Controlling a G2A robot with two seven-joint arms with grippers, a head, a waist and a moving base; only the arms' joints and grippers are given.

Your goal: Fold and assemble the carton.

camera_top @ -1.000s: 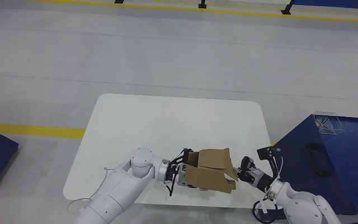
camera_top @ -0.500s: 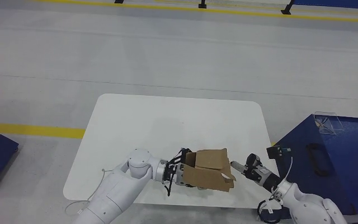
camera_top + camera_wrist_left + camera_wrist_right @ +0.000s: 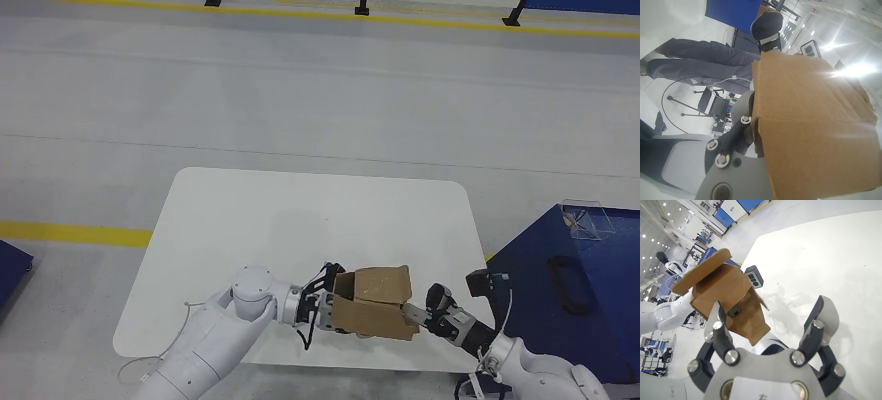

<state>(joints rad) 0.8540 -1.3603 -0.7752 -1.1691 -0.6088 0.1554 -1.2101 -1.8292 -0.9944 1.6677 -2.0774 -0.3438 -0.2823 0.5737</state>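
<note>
While it stays well above the near part of the white table (image 3: 250,220), a little right of centre, the left gripper (image 3: 322,303) is clamped on the left end of the carton (image 3: 378,298). One black-padded finger (image 3: 767,22) shows past the cardboard wall in the left wrist view. The brown carton is by the table's near edge, a little right of centre, between the two grippers. Its right end is open, with an unfolded flap (image 3: 702,277) standing out from it. At that end the right gripper (image 3: 420,318) has its fingers spread wide apart. One finger (image 3: 716,313) is at the carton's corner, touching or nearly so, and the other (image 3: 821,311) is over bare table. Farther right, beside the table, stands a blue cabinet (image 3: 560,300).
</note>
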